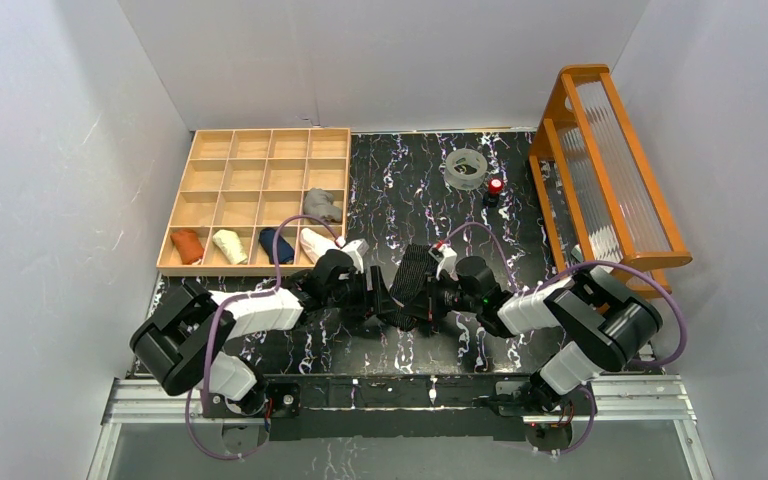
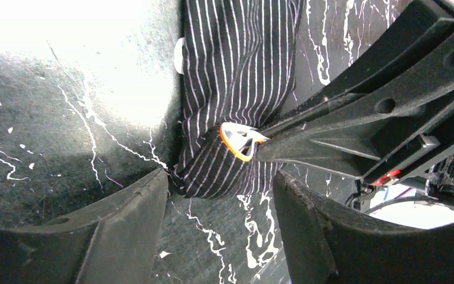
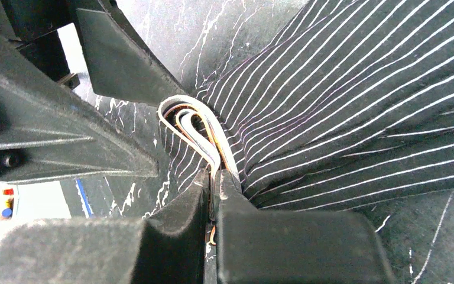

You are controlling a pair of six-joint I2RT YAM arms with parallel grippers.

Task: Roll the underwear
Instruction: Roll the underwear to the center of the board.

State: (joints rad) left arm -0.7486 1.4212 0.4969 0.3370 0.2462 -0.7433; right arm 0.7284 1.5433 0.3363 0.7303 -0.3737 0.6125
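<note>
At table centre, betw. both arms: striped underwear (image 1: 415,272), long axis far-to-near. We noted right gripper (image 3: 216,175) clamped on its near end; left gripper (image 2: 220,178) wide, straddling that same end.

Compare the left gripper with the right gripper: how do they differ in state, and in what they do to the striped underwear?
The left gripper is open, its fingers apart on either side of the striped underwear's end, while the right gripper is shut. The left gripper grips nothing, but the right gripper pinches a pale fold at the garment's edge. Both are black and meet at the same end of the cloth.
</note>
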